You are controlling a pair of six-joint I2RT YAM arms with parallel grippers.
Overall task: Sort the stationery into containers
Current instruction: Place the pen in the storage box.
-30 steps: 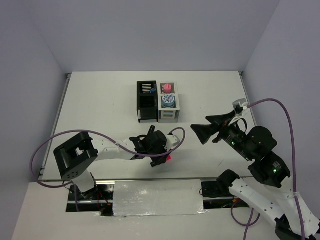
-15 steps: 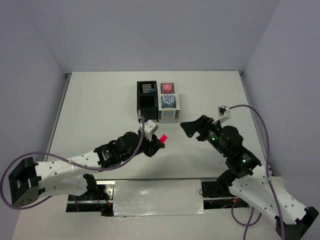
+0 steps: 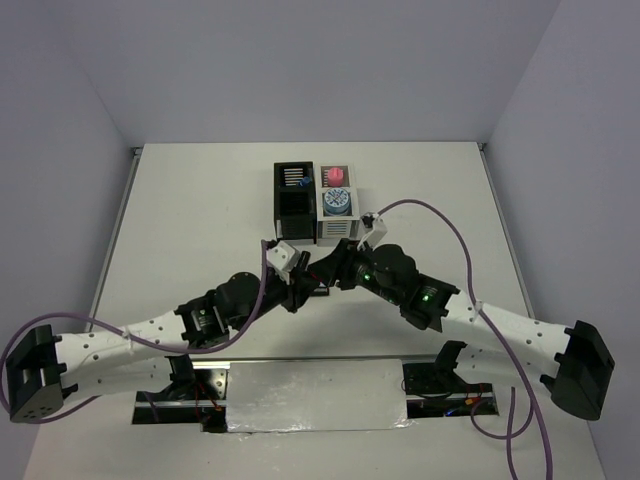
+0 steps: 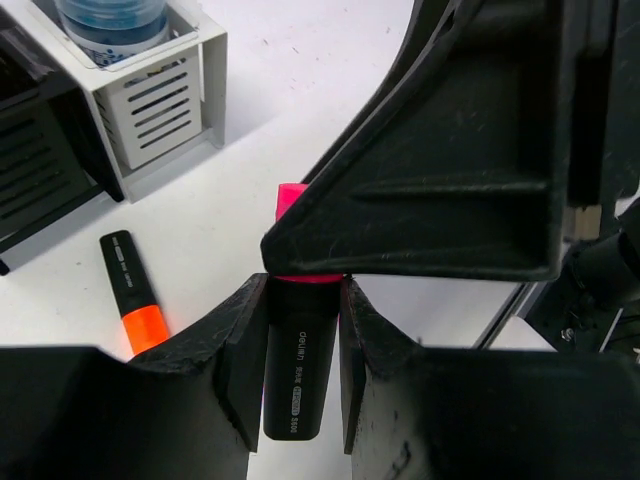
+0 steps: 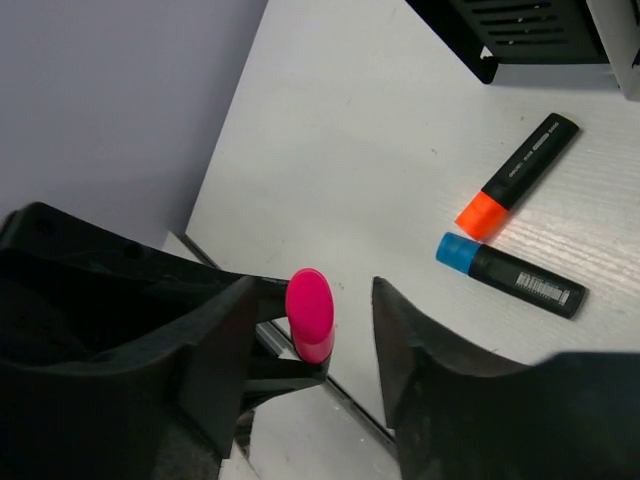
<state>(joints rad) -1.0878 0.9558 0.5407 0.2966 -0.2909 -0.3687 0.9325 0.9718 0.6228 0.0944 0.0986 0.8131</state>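
Left wrist view: a pink highlighter (image 4: 297, 385) stands clenched in the left jaws above the desk (image 4: 330, 60), its pink end framed by the right jaws in what looks like a mid-air handover.

From the right wrist, the right jaws stand apart on either side of the pink end, a gap on each side, gripping nothing. The left jaws hold the black barrel low, seemingly to leave that end free to take. An orange highlighter (image 5: 518, 176) and a blue highlighter (image 5: 512, 275) lie unsorted on the desk near the black organiser (image 4: 40, 180) and white organiser (image 4: 165, 105).
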